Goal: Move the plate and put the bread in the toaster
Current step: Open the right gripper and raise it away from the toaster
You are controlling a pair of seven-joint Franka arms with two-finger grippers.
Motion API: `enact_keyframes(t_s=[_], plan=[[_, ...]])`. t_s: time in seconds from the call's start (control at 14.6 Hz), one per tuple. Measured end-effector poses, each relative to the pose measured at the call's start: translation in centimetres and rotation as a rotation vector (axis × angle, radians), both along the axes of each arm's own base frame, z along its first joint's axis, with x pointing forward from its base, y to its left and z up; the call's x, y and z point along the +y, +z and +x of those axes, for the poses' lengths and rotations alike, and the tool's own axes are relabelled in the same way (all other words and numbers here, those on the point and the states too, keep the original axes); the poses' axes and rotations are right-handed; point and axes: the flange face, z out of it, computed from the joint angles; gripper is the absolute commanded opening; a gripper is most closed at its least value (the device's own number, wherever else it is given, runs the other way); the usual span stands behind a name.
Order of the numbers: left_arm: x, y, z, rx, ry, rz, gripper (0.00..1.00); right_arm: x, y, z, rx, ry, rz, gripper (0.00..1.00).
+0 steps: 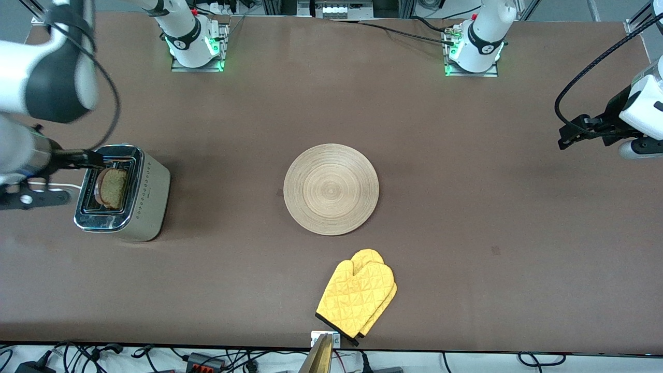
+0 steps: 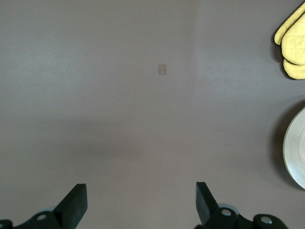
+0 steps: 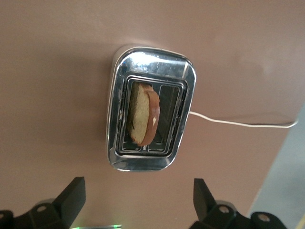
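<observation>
I am seeing the bread (image 1: 114, 187) sitting in one slot of the toaster (image 1: 124, 192), with its rounded top sticking up above the chrome and leaning a little; from the right wrist view it is in the slot (image 3: 143, 114) away from the side where the white cord (image 3: 238, 123) is coming out. The toaster is standing toward the right arm's end of the table (image 1: 466, 217). The right gripper (image 3: 138, 200) is hovering above the toaster with its fingers spread wide and holding nothing. In the front view its fingertips seem to be just over the toaster's edge, but the arm is covering part of this, so I am not sure if anything is touching. The plate (image 1: 331, 189) is lying flat in the middle of the table, well apart from the toaster. A yellow oven mitt (image 1: 358, 296) is lying nearer to the front camera than the plate. The left gripper (image 2: 141, 202) is waiting over bare table toward the left arm's end, also with its fingers wide apart and gripping nothing.
</observation>
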Motion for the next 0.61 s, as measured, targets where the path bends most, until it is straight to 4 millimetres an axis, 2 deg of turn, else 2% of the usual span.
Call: enact_keyframes(t_s=[0.14,0.34,0.48,0.61], plan=[[0.0,-0.1,-0.1,0.008,0.001,0.000,1.00,-2.7,2.3,-1.5,-0.002,-0.047,0.068,1.00],[0.1,-0.1,-0.2,0.014,0.001,0.000,1.00,-5.5,6.3,-3.7,-0.055,-0.089,0.146,1.00],[0.1,-0.1,-0.2,0.016,0.001,0.000,1.00,-6.6,8.3,-5.3,-0.078,-0.096,0.183,1.00],[0.1,-0.1,-0.2,0.015,0.001,0.000,1.00,-6.9,9.7,-6.8,-0.089,-0.088,0.218,1.00]])
